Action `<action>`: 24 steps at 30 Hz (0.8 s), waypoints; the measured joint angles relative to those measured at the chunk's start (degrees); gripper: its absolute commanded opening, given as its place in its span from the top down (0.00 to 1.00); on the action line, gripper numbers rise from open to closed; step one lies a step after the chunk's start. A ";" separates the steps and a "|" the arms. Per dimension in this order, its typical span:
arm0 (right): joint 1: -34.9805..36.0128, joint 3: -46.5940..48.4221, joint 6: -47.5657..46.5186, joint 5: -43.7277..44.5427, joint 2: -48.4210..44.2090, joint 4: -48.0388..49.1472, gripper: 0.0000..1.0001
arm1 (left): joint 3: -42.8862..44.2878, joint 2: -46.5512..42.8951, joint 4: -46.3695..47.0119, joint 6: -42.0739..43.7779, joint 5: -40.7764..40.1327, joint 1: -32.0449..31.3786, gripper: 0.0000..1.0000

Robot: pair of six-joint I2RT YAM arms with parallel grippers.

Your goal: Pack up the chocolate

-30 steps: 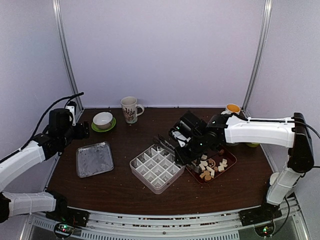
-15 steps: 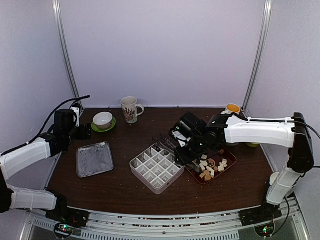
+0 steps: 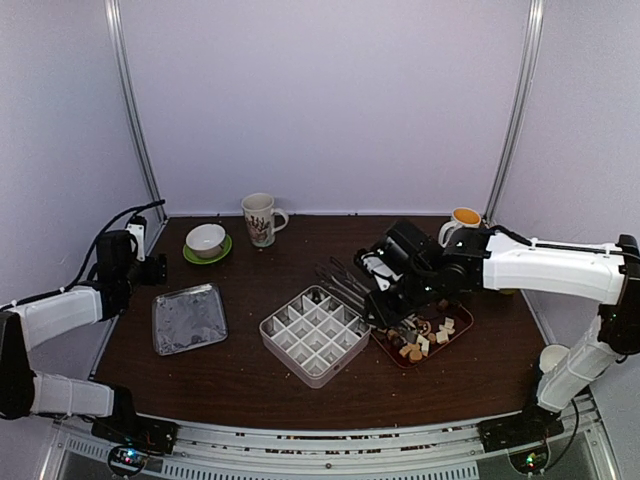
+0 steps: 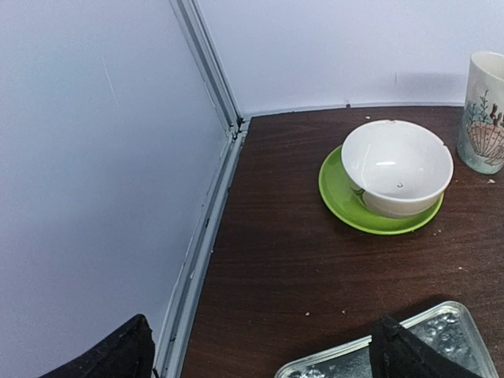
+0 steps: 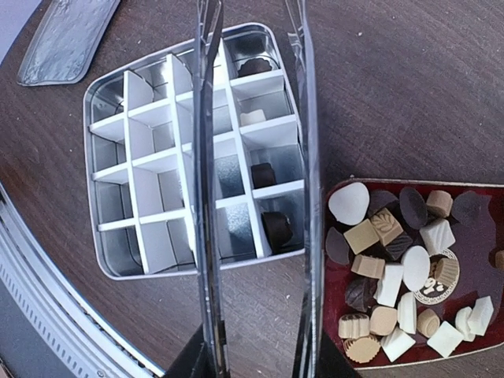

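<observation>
The left arm has smooth white shells on its links, black joint housings and a black wrist block. A black cable arches out of that block. The left fingers are matt black with rounded tips.

The right arm is of the same build, with long white links and a black elbow housing. A thin black lead lies along the forearm shell. The right wrist is black with white inserts, and the right fingers are black.

The left base and right base are black, with a small green light below each. Screws and markings are too small to tell.
</observation>
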 measured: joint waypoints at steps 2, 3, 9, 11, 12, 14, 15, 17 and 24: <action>-0.20 -1.88 0.04 -0.15 -2.51 -0.13 0.66 | -0.98 1.42 2.29 1.29 0.42 0.59 0.02; -0.52 -3.02 0.07 -0.26 -3.91 -0.39 0.66 | -1.42 2.19 3.87 1.81 0.68 0.87 0.02; -1.86 -7.89 0.09 -0.94 -11.02 -2.73 0.66 | -4.92 5.01 15.04 3.41 3.23 3.34 0.02; -2.32 -9.40 0.09 -1.31 -14.19 -3.45 0.66 | -5.68 6.62 19.41 3.34 4.74 4.26 0.02; -2.49 -9.90 0.09 -1.49 -15.41 -3.67 0.66 | -6.12 7.74 21.99 3.34 5.49 4.68 0.02; -3.17 -11.30 0.07 -2.14 -17.88 -3.54 0.66 | -6.95 9.33 25.33 3.32 6.86 5.14 0.02; -3.63 -12.02 0.07 -2.54 -18.86 -3.48 0.66 | -7.50 10.38 27.28 3.34 7.82 5.27 0.02; -4.68 -13.86 0.04 -3.54 -20.65 -3.41 0.66 | -8.35 12.72 30.77 3.41 9.73 5.35 0.02; -7.23 -18.27 0.00 -5.60 -26.16 -6.73 0.66 | -11.58 15.78 38.91 3.56 12.55 5.44 0.02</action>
